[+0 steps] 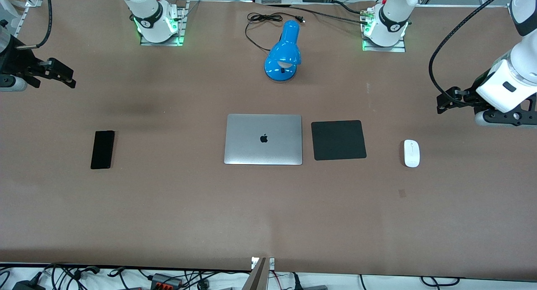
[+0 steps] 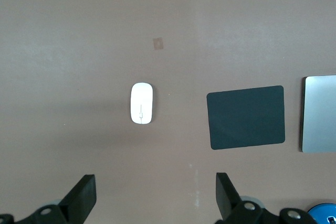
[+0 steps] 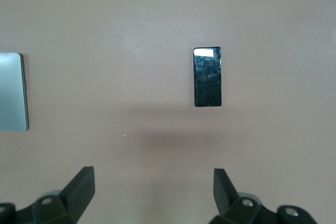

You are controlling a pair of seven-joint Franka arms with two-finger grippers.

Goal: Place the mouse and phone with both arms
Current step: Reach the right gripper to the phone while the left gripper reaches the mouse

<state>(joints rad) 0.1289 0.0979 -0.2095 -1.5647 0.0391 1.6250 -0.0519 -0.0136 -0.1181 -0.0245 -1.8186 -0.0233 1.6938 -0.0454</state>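
A wide brown table (image 1: 176, 206) fills the scene, with the two arm bases standing along its top edge and a blue desk lamp (image 1: 283, 53) lying between them, its black cord (image 1: 262, 23) looped beside it. In the middle sits a closed silver laptop (image 1: 263, 139), and just beside it, toward the left arm's end, a square black mouse pad (image 1: 338, 139). The mouse (image 1: 411, 153) lies flat on the bare table toward the left arm's end, well apart from the pad. The phone (image 1: 102, 149) lies flat, face up, toward the right arm's end, well apart from the laptop. The left gripper (image 2: 156, 196) hangs in the air over the bare table at its own end, fingers (image 2: 84, 196) spread wide and holding nothing, with the mouse in its wrist view. The right gripper (image 3: 153, 193) hangs over its end of the table, also spread wide and empty, with the phone in its wrist view.
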